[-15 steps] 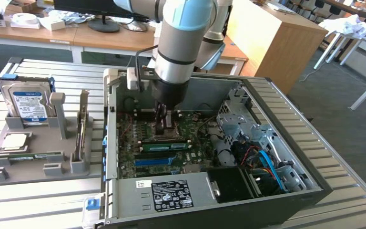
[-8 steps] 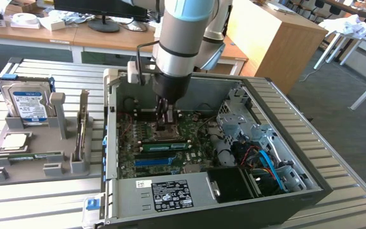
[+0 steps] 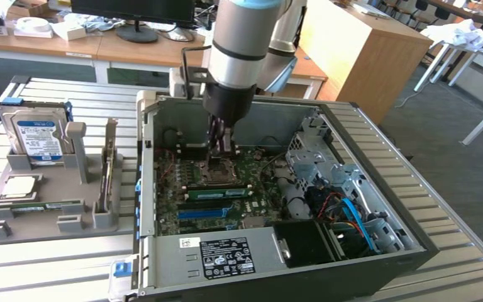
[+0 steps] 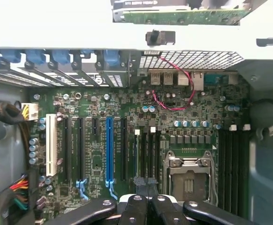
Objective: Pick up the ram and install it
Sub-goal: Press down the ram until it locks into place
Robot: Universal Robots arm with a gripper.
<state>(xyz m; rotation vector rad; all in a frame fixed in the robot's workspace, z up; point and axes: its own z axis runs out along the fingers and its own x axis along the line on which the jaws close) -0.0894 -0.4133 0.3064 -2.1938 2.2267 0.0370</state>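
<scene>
The black pincer [image 3: 222, 150] is lowered inside the open grey computer case [image 3: 376, 189] and is held just above the green motherboard [image 3: 216, 201]. Its jaws are pressed fully together, and nothing is seen gripped between them. In the wrist view the closed fingertips [image 4: 147, 199] are seen over the board, with the silver square processor socket [image 4: 189, 180] just beside them and the long black card slots, among them one blue slot [image 4: 109, 150], on their other side.

The ram, a long narrow flat green circuit-board stick with small dark chips [image 3: 37, 206], is close to the pincer, inside the case in a motherboard slot beside the processor socket. Another such stick is laid flat in a slot of the grey moulded holder [image 3: 99, 217], which is carried by the slatted metal tabletop [image 3: 40, 264]. On the same holder, farther from the pincer than the case wall, the blue-labelled silver hard drive [image 3: 38, 137] is stood upright, and the square silver processor chip [image 3: 19, 185] is laid between the drive and that other stick. A second thin board [image 3: 107, 167] is stood on edge in the holder, nearer the pincer than that other stick is
</scene>
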